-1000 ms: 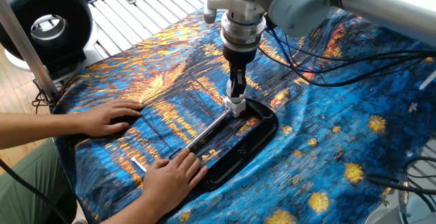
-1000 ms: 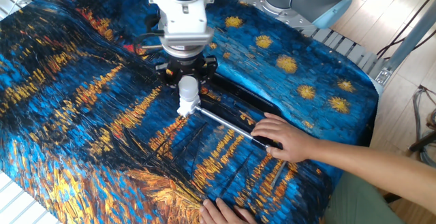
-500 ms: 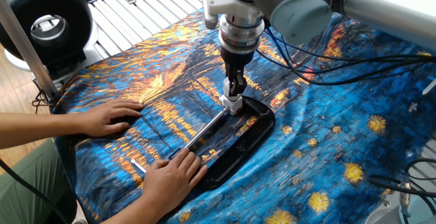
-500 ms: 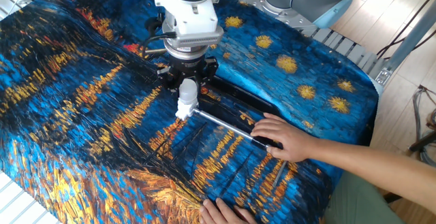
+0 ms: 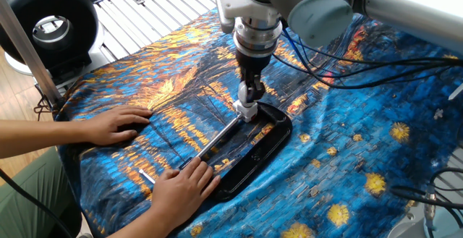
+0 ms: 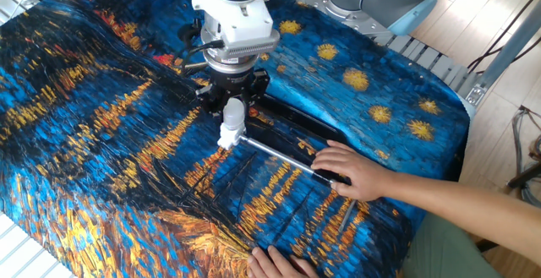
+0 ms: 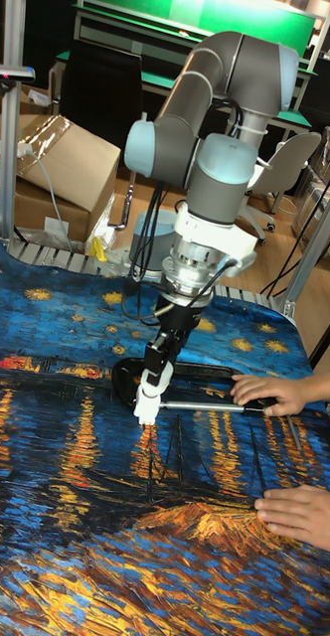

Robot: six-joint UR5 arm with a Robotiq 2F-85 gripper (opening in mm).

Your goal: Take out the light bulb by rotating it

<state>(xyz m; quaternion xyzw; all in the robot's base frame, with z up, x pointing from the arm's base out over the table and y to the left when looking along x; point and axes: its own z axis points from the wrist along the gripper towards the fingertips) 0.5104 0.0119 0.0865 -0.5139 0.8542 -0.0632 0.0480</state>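
Observation:
The light bulb [image 6: 232, 111] is small and white, and it stands neck-down in the white cube-shaped socket [image 6: 226, 137] at the end of a metal rod [image 6: 275, 154]. My gripper [image 6: 232, 109] comes straight down onto it with its black fingers [image 6: 213, 109] shut on the globe. From the opposite side the bulb [image 5: 247, 95] is visible between the fingers, above the socket [image 5: 244, 110]. In the tall view the bulb [image 7: 154, 375] and socket [image 7: 143, 405] lean a little to the left under the gripper [image 7: 156, 370].
The rod lies across a black tray [image 5: 271, 140] on a blue and orange painted cloth [image 5: 362, 144]. A person's hand [image 6: 347, 168] holds the rod's far end; another hand [image 5: 116, 126] presses the cloth. Cables [image 5: 340, 68] trail behind the arm.
The wrist has turned and shifted slightly with the bulb held; the socket and tray edged a little sideways. The hands stayed put.

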